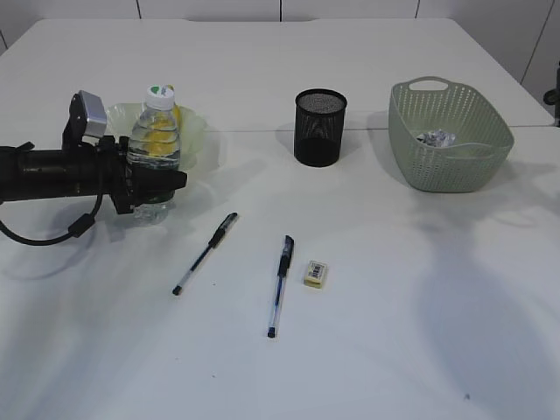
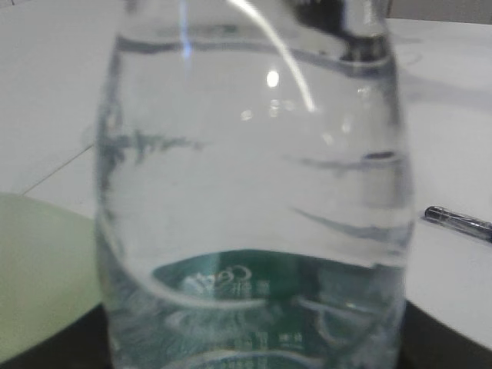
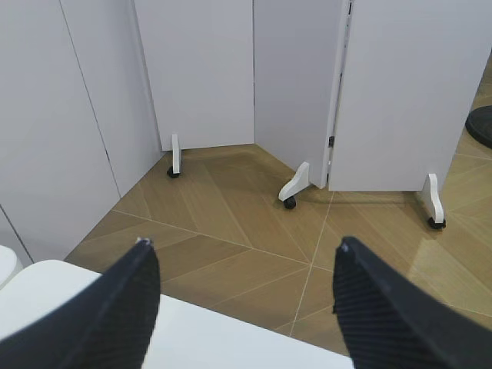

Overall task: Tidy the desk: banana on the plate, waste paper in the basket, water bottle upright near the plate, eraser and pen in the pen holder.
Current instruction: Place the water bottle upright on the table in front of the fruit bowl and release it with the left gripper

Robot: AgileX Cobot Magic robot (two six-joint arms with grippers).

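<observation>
Bottle upright in the left gripper beside the plate

Bottle [image 1: 156, 140] stands upright at the left of the white tabletop [image 1: 367, 350], with the left gripper [image 1: 150, 185] clasped around its lower body. Its white cap points up, and its clear body fills almost the whole left wrist view, where the green label shows near the bottom. Just behind the bottle sits the pale green plate [image 1: 197, 131], and the yellow banana [image 1: 164, 131] on it shows through the water and beside the cap.

Two pens lie flat on the tabletop in front. The left pen [image 1: 205, 253] slants from upper right to lower left; the right pen [image 1: 281, 284] runs nearly straight toward the camera. Just beside the right pen, on its right, lies the small yellowish eraser [image 1: 316, 273], not touching it. The black mesh pen holder [image 1: 320, 127] stands upright near the middle, well apart from the pens; what it holds cannot be seen. At the right, the grey-green basket [image 1: 411, 157] holds crumpled paper [image 1: 436, 138].

The right gripper [image 3: 244, 304] does not appear in the exterior view. Its own camera shows its two dark fingers [image 3: 115, 307] spread wide with nothing between them, above a white edge, facing a wooden floor [image 3: 246, 223] and white panels on casters.
</observation>
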